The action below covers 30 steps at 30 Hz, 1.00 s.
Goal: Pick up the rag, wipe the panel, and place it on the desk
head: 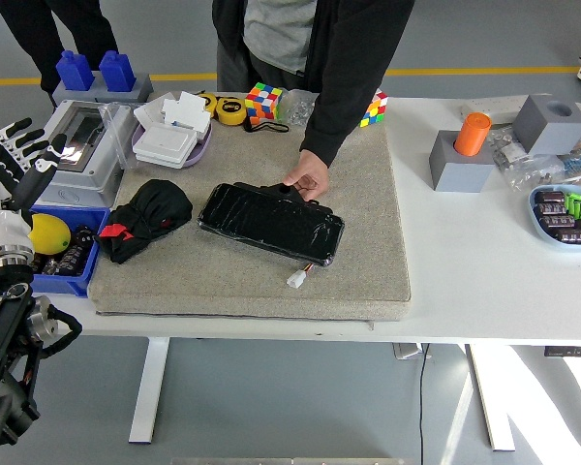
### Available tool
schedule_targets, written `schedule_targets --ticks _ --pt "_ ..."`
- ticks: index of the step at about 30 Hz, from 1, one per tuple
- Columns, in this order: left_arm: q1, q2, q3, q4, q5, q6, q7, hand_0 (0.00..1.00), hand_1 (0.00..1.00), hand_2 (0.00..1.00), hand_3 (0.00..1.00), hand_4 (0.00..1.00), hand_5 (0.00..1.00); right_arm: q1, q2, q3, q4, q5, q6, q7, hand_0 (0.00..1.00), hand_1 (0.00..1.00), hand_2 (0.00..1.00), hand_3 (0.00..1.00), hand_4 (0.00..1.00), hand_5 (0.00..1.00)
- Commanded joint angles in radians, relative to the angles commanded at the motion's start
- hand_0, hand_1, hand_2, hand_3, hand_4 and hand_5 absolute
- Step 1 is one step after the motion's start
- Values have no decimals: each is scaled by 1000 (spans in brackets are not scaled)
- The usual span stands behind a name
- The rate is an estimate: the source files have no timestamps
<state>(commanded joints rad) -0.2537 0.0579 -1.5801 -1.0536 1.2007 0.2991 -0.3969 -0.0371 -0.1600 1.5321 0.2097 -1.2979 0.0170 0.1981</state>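
Observation:
The black rag with a red tag lies bunched on the left part of the beige mat. The glossy black panel lies on the mat's middle, a white plug at its near end. A person's hand rests on the panel's far edge and holds it. My left hand is at the picture's left edge, over the bins, well left of the rag, fingers spread and empty. My right hand does not show.
A blue bin with a yellow object and a grey box stand left of the mat. A tray of white parts, tape and puzzle cubes lie at the back. Grey blocks, an orange cylinder and a parts bowl stand on the right.

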Motion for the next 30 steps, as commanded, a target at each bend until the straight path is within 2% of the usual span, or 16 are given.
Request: schedule_targets --ticks 9,15,30 --pt "9 1 -2 -35 1 -3 6 525 608 630 673 959 331 -5 8 22 0 -15 0 -1 591 575 512 525 944 401" --pt "16 8 -39 -57 -3 -3 7 525 607 630 673 958 332 10 4 18 -1 -16 -2 -6 590 574 512 525 943 402" --pt "8 11 -45 -73 -4 -9 18 523 607 629 672 954 334 21 14 52 -12 -48 6 -16 590 577 513 524 939 405"
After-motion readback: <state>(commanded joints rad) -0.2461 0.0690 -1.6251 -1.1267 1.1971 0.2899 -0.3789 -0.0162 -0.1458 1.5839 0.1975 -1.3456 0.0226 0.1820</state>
